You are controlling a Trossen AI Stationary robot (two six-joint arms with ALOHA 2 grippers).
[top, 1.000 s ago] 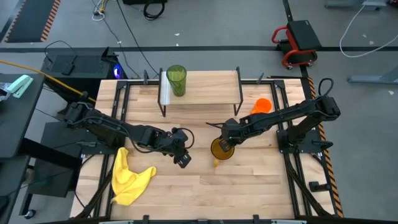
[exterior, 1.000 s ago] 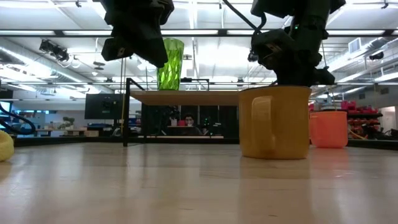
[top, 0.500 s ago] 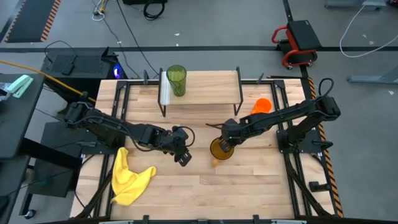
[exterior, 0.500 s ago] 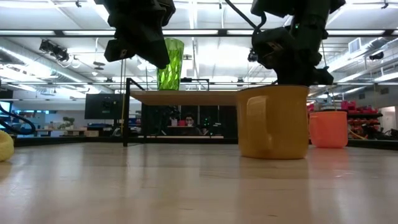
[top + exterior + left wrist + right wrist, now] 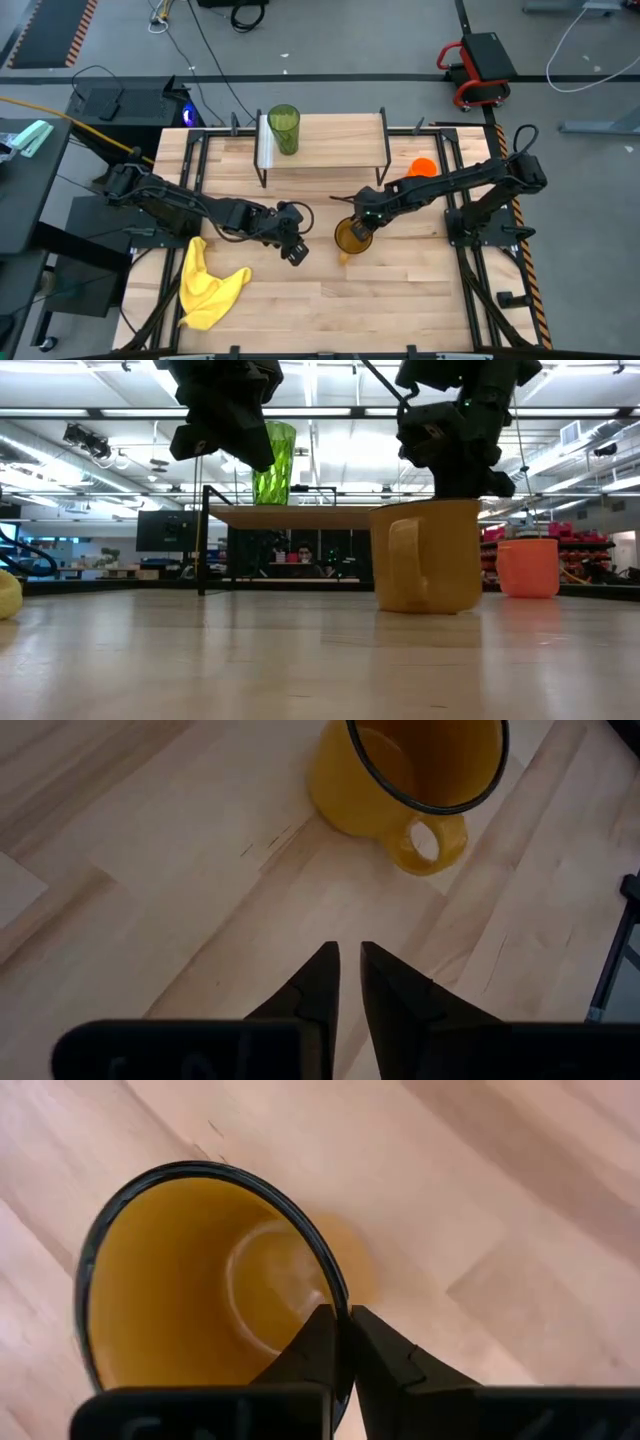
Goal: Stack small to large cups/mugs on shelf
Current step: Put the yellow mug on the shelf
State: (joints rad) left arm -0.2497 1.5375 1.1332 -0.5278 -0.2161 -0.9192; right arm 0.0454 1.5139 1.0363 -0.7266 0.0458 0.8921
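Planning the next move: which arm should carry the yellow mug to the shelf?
Right. The right gripper is already shut on the yellow mug's rim, one finger inside. The left gripper hangs nearby, fingers together, holding nothing. The shelf, with the green tumbler on it, lies beyond both.

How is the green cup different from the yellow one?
The green tumbler is tall, see-through and has no handle; the yellow mug is shorter, wider and has a handle. The green tumbler stands on the shelf with nothing holding it; the yellow mug is down at the tabletop, its rim pinched by the right pincer. Both are upright with the open end up.
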